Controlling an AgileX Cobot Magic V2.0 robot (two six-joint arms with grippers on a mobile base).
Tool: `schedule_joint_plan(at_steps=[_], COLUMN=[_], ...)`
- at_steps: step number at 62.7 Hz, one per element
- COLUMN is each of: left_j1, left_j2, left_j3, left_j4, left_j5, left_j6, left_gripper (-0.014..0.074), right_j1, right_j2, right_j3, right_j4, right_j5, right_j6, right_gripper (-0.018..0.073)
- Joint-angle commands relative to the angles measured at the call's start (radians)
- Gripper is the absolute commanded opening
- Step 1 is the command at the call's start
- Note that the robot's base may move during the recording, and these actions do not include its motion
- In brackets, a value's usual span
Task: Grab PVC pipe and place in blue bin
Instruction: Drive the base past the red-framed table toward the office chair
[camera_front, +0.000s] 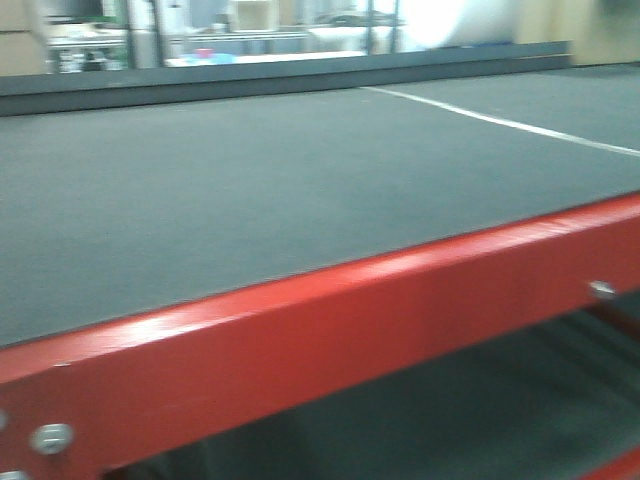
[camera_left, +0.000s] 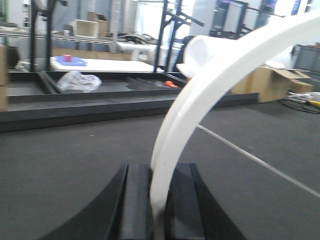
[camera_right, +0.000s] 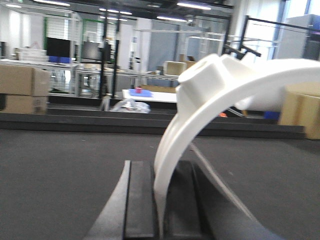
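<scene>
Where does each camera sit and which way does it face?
Front: low by the red rail, facing across the mat; no robot shows.
Left wrist: behind the left gripper, shut on the PVC pipe, facing over the mat.
Right wrist: behind the right gripper, shut on a white arc.
Both wrist views share the mat.

Two white curved pieces are showing: one thin PVC pipe (camera_left: 200, 100) and one flatter arc (camera_right: 215, 85) with a single round hole in its end. Two grippers are clamping them, left gripper (camera_left: 159, 175) and right gripper (camera_right: 157, 172), one piece each. One white line (camera_front: 500, 122) is crossing the bench (camera_front: 250, 200) from the middle of its far edge toward the near right, and two bolt heads (camera_front: 50, 437) are plainly showing on its red front edge (camera_front: 350, 320)
</scene>
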Motion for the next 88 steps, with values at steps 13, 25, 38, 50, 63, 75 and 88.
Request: schedule_joint_plan(at_steps=[13, 25, 38, 50, 63, 75, 88], left_j1=[0.005, 0.005, 0.005, 0.005, 0.005, 0.005, 0.005], left_j2=[-0.003, -0.003, -0.003, -0.003, -0.003, -0.003, -0.003], left_j3=[0.002, 0.002, 0.002, 0.002, 0.002, 0.002, 0.002], left_j4=[-0.007, -0.007, -0.007, -0.007, -0.007, -0.007, -0.007], left_j5=[-0.021, -0.021, -0.021, -0.021, -0.021, -0.021, -0.021], left_j6=[-0.003, -0.003, -0.003, -0.003, -0.003, -0.003, -0.003], left_gripper=[-0.0111, -0.0111, -0.0111, -0.0111, -0.0111, -0.0111, -0.0111], right_j1=[0.002, 0.002, 0.002, 0.002, 0.002, 0.002, 0.002], right_j2=[-0.007, -0.007, -0.007, -0.007, -0.007, -0.007, -0.008], right_j3=[0.003, 0.003, 0.003, 0.003, 0.003, 0.003, 0.003], right_j4=[-0.008, -0.008, -0.008, -0.008, -0.008, -0.008, -0.008], right_j5=[-0.018, -0.018, -0.018, -0.018, -0.018, -0.021, -0.025], right_j6=[-0.003, -0.003, -0.003, -0.003, -0.003, -0.003, -0.003], right_gripper=[-0.0165, -0.0165, -0.0165, -0.0165, -0.0165, -0.0165, -0.0165])
